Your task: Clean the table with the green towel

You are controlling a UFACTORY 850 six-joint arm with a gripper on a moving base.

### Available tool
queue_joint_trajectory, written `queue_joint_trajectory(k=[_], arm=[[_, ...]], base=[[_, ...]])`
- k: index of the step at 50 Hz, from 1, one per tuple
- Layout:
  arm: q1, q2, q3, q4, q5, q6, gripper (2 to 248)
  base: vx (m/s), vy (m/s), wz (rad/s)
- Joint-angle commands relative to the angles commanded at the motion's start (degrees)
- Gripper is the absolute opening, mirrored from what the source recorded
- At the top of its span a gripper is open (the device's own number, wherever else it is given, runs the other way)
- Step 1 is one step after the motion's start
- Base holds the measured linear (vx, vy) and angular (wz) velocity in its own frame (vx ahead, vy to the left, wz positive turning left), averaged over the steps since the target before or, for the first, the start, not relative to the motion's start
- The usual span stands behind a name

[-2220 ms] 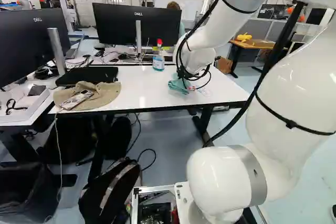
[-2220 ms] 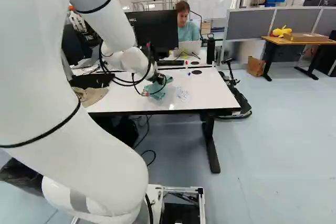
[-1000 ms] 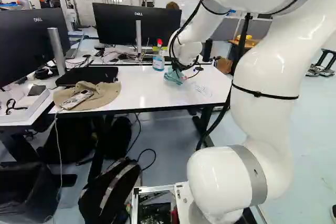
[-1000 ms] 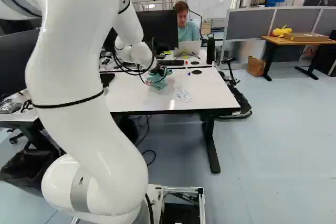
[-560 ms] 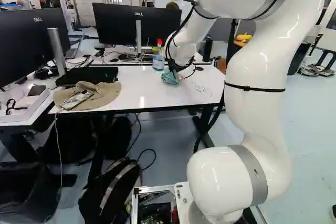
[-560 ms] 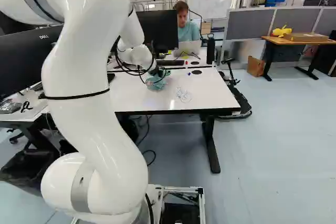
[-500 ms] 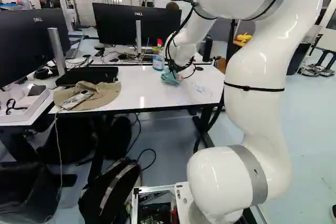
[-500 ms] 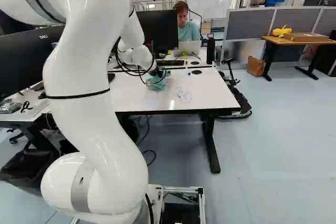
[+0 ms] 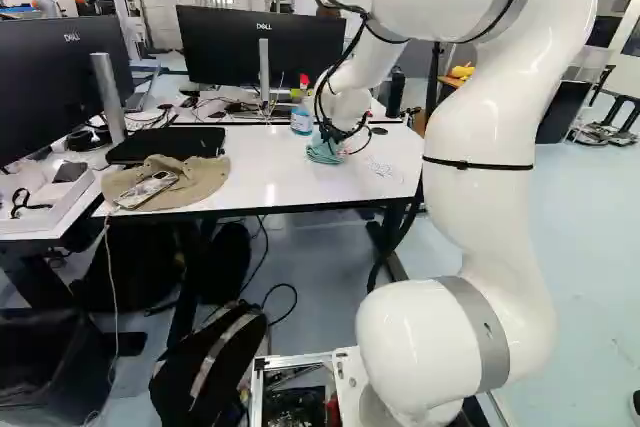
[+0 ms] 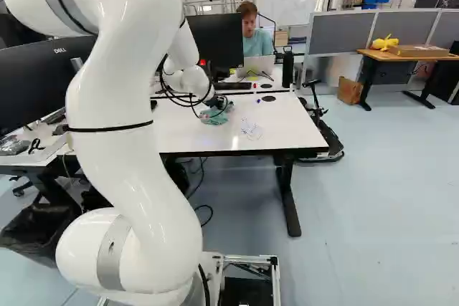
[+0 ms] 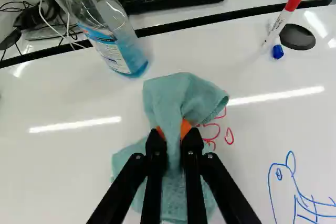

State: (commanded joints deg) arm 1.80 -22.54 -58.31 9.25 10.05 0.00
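1. Between the jaws, gripped from both sides, you have the green towel (image 11: 176, 95), its loose ends spread on the bench (image 11: 63, 166).
2. Ahead of the jaws and left, you'll see a bottle (image 11: 107, 38) with a printed label; ahead and right, a red-capped marker (image 11: 283, 19) with small print, near a blue cap (image 11: 277, 52).
3. Right of the jaws, your wrist view clearly shows red marks (image 11: 211, 131) beside the towel and, farther out, a blue drawing (image 11: 294, 187).
4. Well left of the jaws, only your left base view shows the phone (image 9: 147, 190) on a hat (image 9: 200, 179).
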Motion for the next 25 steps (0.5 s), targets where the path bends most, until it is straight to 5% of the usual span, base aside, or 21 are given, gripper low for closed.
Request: queue_joint_trajectory(k=[25], arm=[[0.0,0.0,0.0,0.0,-5.55,0.0,46]], base=[[0.0,0.0,0.0]])
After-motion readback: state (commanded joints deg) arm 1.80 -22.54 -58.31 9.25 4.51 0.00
